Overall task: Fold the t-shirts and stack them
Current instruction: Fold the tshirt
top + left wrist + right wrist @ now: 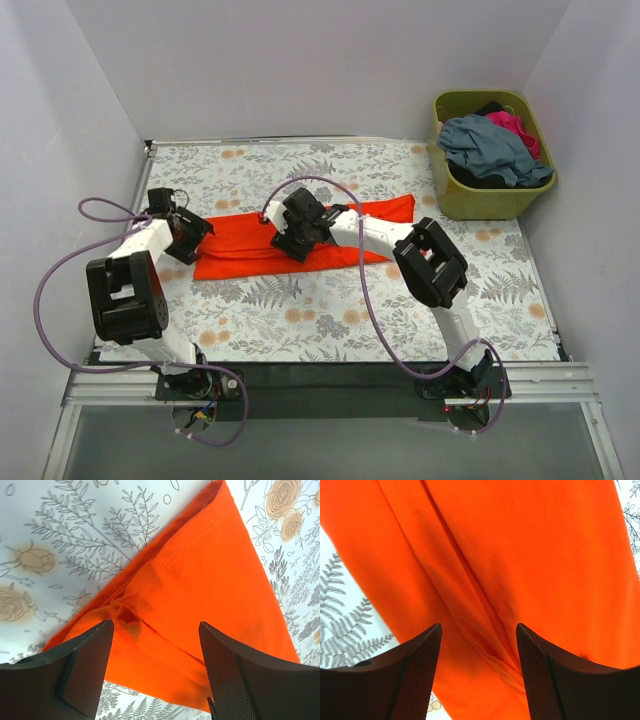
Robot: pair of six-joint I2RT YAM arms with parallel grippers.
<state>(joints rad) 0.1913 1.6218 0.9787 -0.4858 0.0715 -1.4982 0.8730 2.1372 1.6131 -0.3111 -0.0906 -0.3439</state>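
An orange-red t-shirt [300, 240] lies folded into a long narrow strip across the middle of the table. My left gripper [192, 238] hovers at the strip's left end, open, its two dark fingers [85, 665] apart over the hemmed cloth [200, 580]. Over the strip's middle my right gripper [292, 240] is open too, with a raised crease of the orange cloth [485, 580] between its fingers [415, 675]. Neither gripper pinches the cloth. More t-shirts, a grey-blue one [490, 148], a magenta one [518, 128] and a dark one, are heaped in the basket.
An olive-green plastic basket [490, 205] stands at the table's far right corner. The table wears a floral cloth [330, 310]. White walls close in at left, back and right. Purple cables loop off both arms.
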